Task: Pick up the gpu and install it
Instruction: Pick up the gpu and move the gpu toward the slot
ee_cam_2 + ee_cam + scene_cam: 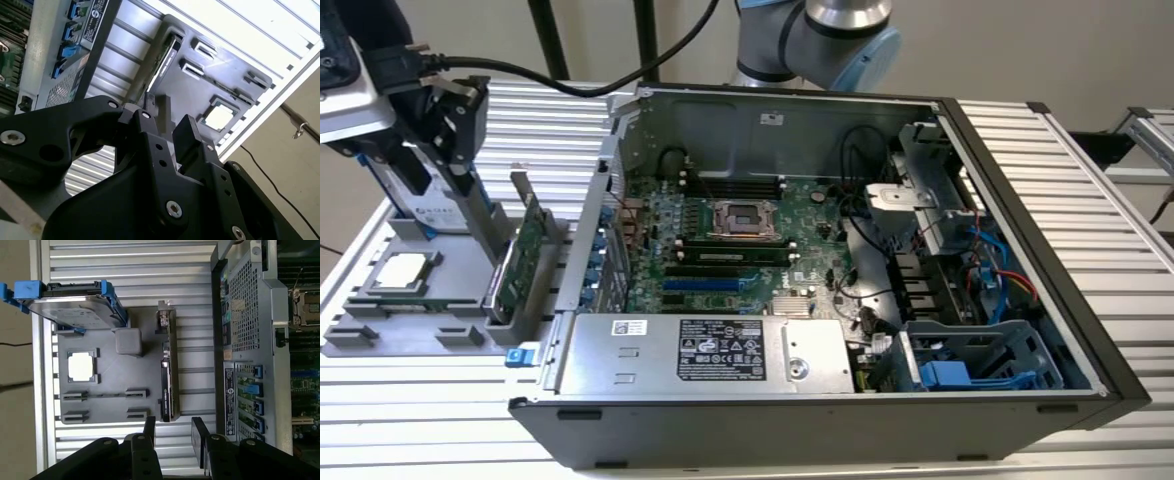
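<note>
— Green-board gpu (pixel 167 380), where?
— On edge in grey tray (pixel 110 407), just ahead of my gripper (pixel 172 427), lined up w/ the gap, not touching.
— Fingers (pixel 200 432)?
— Spread, nothing btw them.

In the second wrist view the gripper (pixel 174 115) hides part of the gpu (pixel 162 65) with its black fingers (pixel 189 135). In the exterior view the arm (pixel 834 30) is cut off at the top edge, and the gpu's bottom edge is hidden down in the grey holder (pixel 400 335).
</note>
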{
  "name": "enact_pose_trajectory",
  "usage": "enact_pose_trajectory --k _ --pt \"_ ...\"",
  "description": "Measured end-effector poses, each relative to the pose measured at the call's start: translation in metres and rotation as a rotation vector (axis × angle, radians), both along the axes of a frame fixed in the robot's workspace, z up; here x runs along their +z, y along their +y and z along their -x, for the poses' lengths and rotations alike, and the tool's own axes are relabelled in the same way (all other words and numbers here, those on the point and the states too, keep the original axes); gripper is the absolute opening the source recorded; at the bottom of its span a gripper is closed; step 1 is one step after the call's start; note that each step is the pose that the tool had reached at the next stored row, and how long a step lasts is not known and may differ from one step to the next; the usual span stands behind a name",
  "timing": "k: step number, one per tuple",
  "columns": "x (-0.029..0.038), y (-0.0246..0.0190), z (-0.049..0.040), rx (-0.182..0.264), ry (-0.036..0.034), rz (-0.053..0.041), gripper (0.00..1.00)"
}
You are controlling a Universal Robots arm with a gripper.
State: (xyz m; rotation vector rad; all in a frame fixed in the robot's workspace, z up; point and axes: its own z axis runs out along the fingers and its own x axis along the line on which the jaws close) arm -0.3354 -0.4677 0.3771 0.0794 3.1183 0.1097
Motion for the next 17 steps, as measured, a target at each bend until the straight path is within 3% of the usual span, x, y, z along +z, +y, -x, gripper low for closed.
enact_pose_trajectory --k 17 --pt "-0.0088 0.0 -0.0003 0.0 0.0 0.0 0.0"
